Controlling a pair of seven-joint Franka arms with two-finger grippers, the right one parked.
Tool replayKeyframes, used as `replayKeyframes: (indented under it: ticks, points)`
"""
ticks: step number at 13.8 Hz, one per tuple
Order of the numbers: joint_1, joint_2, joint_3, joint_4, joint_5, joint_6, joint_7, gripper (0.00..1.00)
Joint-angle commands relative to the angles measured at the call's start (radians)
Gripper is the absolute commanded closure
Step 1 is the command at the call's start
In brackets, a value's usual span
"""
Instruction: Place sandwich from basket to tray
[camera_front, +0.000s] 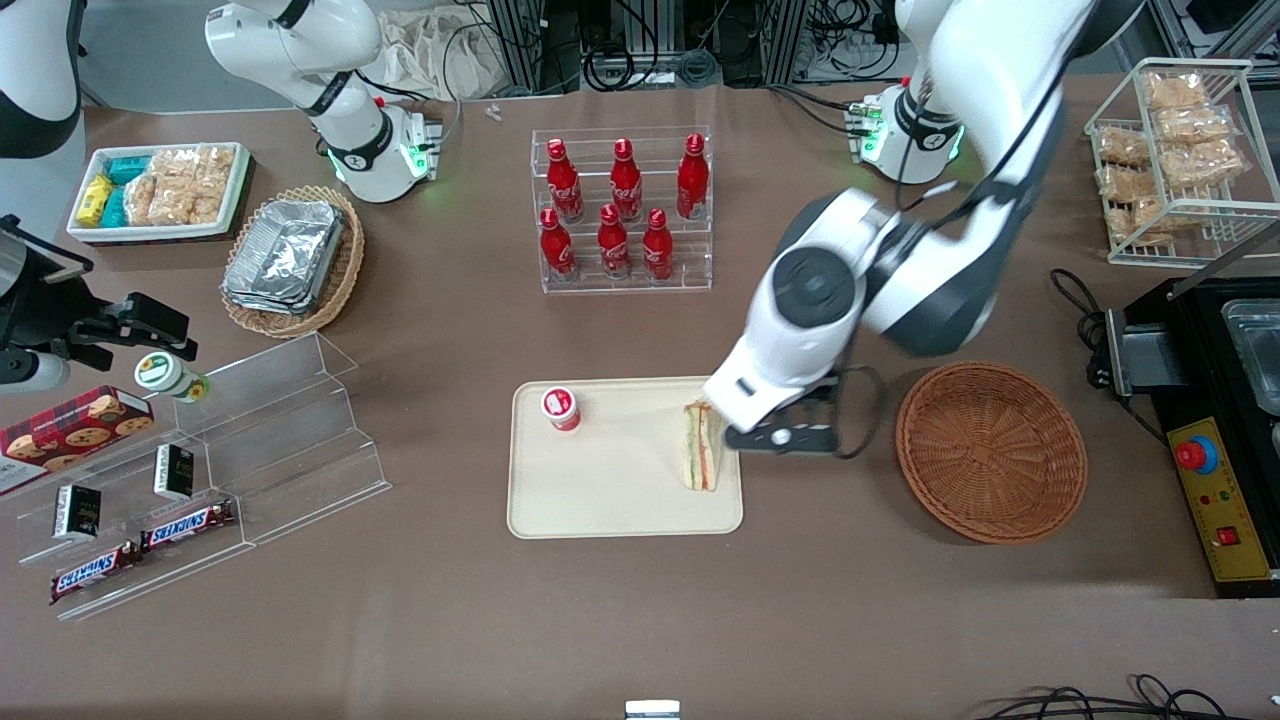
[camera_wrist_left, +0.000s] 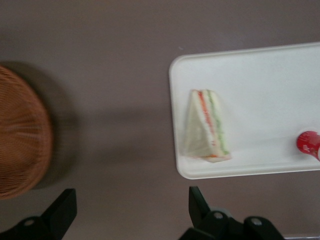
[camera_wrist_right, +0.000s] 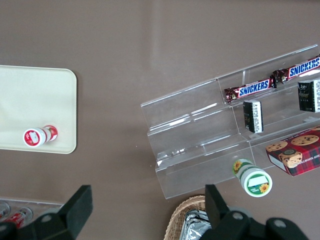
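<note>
The sandwich (camera_front: 702, 447) (camera_wrist_left: 206, 125), a pale wedge with orange and green layers, lies on the cream tray (camera_front: 610, 495) (camera_wrist_left: 260, 75), close to the tray's edge toward the working arm's end. The round reddish-brown basket (camera_front: 990, 450) (camera_wrist_left: 20, 135) holds nothing. My gripper (camera_front: 778, 428) (camera_wrist_left: 130, 192) hovers open over bare table between tray and basket, just beside the sandwich. Nothing is between its fingers.
A small red-and-white bottle (camera_front: 561, 408) (camera_wrist_left: 308, 142) stands on the tray. Farther from the camera is a rack of red cola bottles (camera_front: 622, 210). A black machine (camera_front: 1220, 430) sits beside the basket. Toward the parked arm's end stands a clear stepped shelf (camera_front: 250, 440).
</note>
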Motion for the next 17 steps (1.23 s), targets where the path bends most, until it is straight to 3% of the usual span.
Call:
replayKeyframes:
  ticks: [1, 5, 8, 13, 15, 17]
  points:
    - [0.062, -0.124, 0.001, -0.04, -0.001, -0.1, 0.061, 0.01]
    - [0.145, -0.216, -0.001, -0.04, -0.006, -0.248, 0.056, 0.01]
    - [0.226, -0.276, 0.013, -0.041, -0.015, -0.27, 0.069, 0.01]
    - [0.343, -0.315, 0.015, -0.041, -0.041, -0.318, 0.239, 0.01]
    - [0.346, -0.336, 0.024, -0.046, -0.041, -0.319, 0.24, 0.0]
    - [0.314, -0.362, 0.132, -0.047, -0.079, -0.336, 0.338, 0.0]
